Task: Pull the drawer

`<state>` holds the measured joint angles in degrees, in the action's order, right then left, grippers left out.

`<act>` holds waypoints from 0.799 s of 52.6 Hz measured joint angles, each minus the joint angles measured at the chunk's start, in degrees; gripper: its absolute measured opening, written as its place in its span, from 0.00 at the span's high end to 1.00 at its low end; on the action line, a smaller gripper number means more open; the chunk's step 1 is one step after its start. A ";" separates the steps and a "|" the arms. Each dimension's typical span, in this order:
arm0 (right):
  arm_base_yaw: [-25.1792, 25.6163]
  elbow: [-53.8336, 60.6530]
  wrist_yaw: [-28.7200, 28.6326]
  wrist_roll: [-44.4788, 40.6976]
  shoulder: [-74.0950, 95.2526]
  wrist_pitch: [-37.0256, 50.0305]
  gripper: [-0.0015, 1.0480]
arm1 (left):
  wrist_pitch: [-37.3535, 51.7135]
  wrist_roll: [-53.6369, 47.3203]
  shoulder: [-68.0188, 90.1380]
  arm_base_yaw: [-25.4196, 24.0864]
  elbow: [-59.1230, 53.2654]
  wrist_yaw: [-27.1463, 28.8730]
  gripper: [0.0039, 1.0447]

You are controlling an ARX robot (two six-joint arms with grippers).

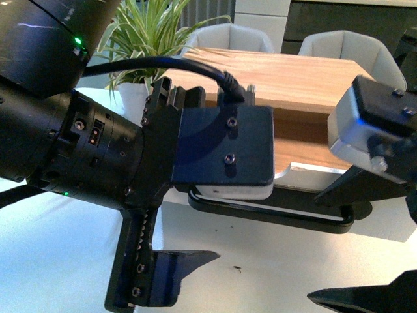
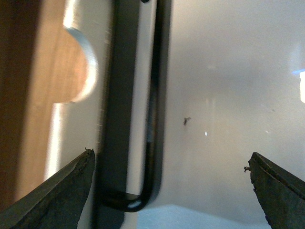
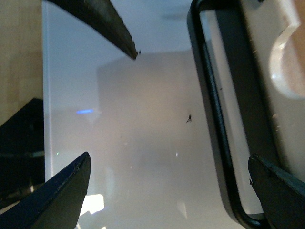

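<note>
Black left gripper (image 2: 169, 160) hides much of the drawer (image 1: 301, 190) handle (image 1: 287, 220).

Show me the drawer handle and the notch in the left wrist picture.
handle (image 2: 153, 119), left wrist view, midway along the thin black bar.
notch (image 2: 93, 67), left wrist view, on its bright curved edge.

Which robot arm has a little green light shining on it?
The left arm, the big black one in front of the plant: a green light glows on it. The right arm, with its grey-white block, shows none.
</note>
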<state>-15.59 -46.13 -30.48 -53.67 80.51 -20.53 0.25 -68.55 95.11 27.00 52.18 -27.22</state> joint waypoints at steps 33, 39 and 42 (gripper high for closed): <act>13.22 18.05 5.33 28.02 -28.37 30.08 0.09 | 26.91 43.76 -29.73 -6.86 -23.23 10.19 0.07; 16.96 24.09 7.85 34.07 -36.52 32.54 0.09 | 24.83 53.53 -41.31 -9.79 -29.20 14.19 0.07; 18.73 26.58 8.90 36.76 -40.46 32.48 0.09 | 22.53 56.63 -46.31 -11.58 -31.04 15.32 0.07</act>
<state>3.14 -19.55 -21.58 -16.91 40.05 11.94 22.79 -11.92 48.80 15.42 21.15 -11.90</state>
